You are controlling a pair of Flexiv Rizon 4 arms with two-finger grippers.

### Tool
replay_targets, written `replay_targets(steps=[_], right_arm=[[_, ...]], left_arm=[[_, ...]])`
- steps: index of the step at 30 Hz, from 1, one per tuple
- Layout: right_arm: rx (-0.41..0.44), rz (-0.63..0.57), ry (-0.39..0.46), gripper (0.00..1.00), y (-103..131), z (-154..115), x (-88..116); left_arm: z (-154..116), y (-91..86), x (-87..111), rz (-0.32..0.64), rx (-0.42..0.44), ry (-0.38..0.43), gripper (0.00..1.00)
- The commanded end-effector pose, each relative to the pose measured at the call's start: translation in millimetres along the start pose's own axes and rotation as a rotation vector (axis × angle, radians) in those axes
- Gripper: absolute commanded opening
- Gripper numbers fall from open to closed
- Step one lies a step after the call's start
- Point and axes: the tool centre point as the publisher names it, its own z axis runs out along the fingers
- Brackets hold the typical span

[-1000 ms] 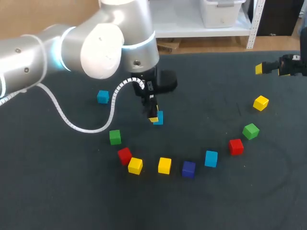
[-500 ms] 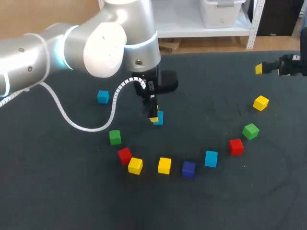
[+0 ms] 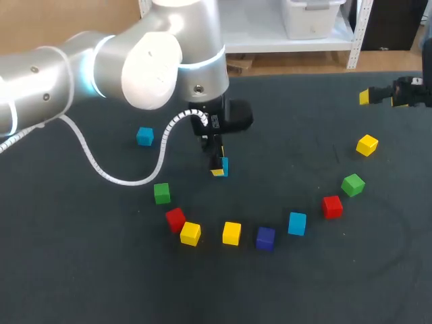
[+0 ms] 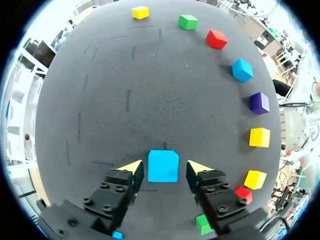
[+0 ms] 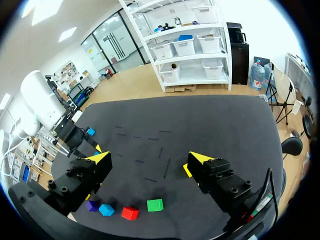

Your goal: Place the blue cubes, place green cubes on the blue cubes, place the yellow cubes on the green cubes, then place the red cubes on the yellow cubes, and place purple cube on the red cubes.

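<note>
A blue cube (image 3: 224, 166) (image 4: 163, 165) rests on the dark mat near the middle. My left gripper (image 3: 217, 166) (image 4: 165, 167) stands straight over it, open, with a small gap between the cube and each yellow tip. My right gripper (image 3: 368, 96) (image 5: 150, 158) hovers wide open at the far right edge with nothing in it. Around the near side runs an arc of cubes: green (image 3: 162, 193), red (image 3: 175, 219), yellow (image 3: 190, 233), yellow (image 3: 231, 233), purple (image 3: 265, 237), blue (image 3: 297, 223), red (image 3: 331, 206), green (image 3: 352, 183), yellow (image 3: 367, 144). Another blue cube (image 3: 144, 136) lies at the left.
The left arm's white cable (image 3: 101, 172) loops down over the mat on the left. The dark mat (image 3: 283, 142) is bare between the left gripper and the right-hand cubes.
The left gripper's fingers have spread apart and let go of the blue cube, which stays on the mat. The right arm has not moved.
</note>
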Motion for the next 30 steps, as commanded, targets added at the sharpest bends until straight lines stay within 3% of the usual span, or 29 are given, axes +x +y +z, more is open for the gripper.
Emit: replay_targets(steps=[1,5,8,21,26,28,30], right_arm=[[0.0,0.0,0.0,1.0,0.0,0.0,0.0],[0.0,0.0,0.0,1.0,0.0,0.0,0.0],[0.0,0.0,0.0,1.0,0.0,0.0,0.0],[0.0,0.0,0.0,1.0,0.0,0.0,0.0],[0.0,0.0,0.0,1.0,0.0,0.0,0.0],[0.0,0.0,0.0,1.0,0.0,0.0,0.0],[0.0,0.0,0.0,1.0,0.0,0.0,0.0]], left_arm=[[-0.1,2.3,-1.3,-0.003,0.002,0.003,0.59],[0.7,2.9,-1.8,-0.001,0.005,0.007,0.59],[1.0,5.1,-2.1,0.0,0.005,0.01,0.45],[4.5,8.6,-6.5,0.0,0.0,0.017,0.42],[5.8,8.6,-5.5,-0.014,0.001,0.023,0.38],[5.8,8.8,-5.3,-0.021,0.0,0.024,0.31],[5.9,8.9,-5.2,-0.023,-0.001,0.026,0.3]])
